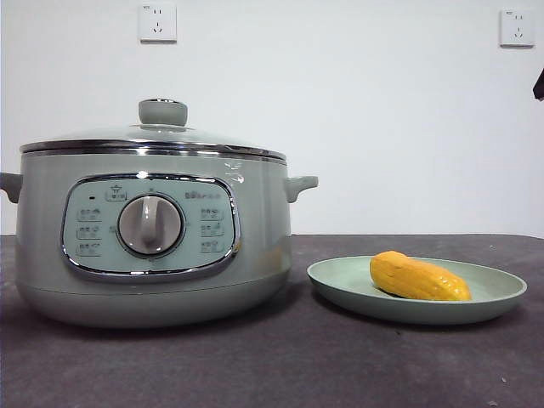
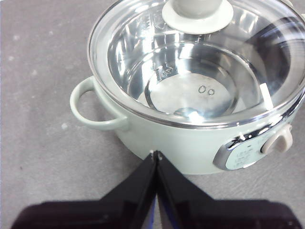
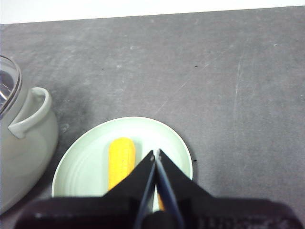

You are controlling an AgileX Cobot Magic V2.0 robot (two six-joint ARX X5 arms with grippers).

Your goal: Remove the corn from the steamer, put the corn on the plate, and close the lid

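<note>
1. Black jaws of the left gripper [image 2: 156, 155] pressed together, pinching nothing, hovering above the grey table [image 2: 43, 95] just beside the steamer [image 2: 181, 143].
2. Black jaws of the right gripper [image 3: 156, 153] likewise closed tight and empty, hanging over the plate [image 3: 86, 167].
3. Yellow-orange corn [image 3: 121, 161] lying on the pale green plate; at lower right of the front view, corn [image 1: 416, 277] resting inside the plate [image 1: 497, 297], tapered end toward the right.
4. Sage-green steamer [image 1: 144, 246] filling the left half of the front view, dial facing forward, plate just beside it on the right, apart from it.
5. Glass lid [image 1: 153, 140] seated on the chrome rim, knob up; seen through the lid [image 2: 143, 52], a bare steel interior.
6. Dark tip of an arm [image 1: 539, 85] at the right edge, upper part of the front view.
</note>
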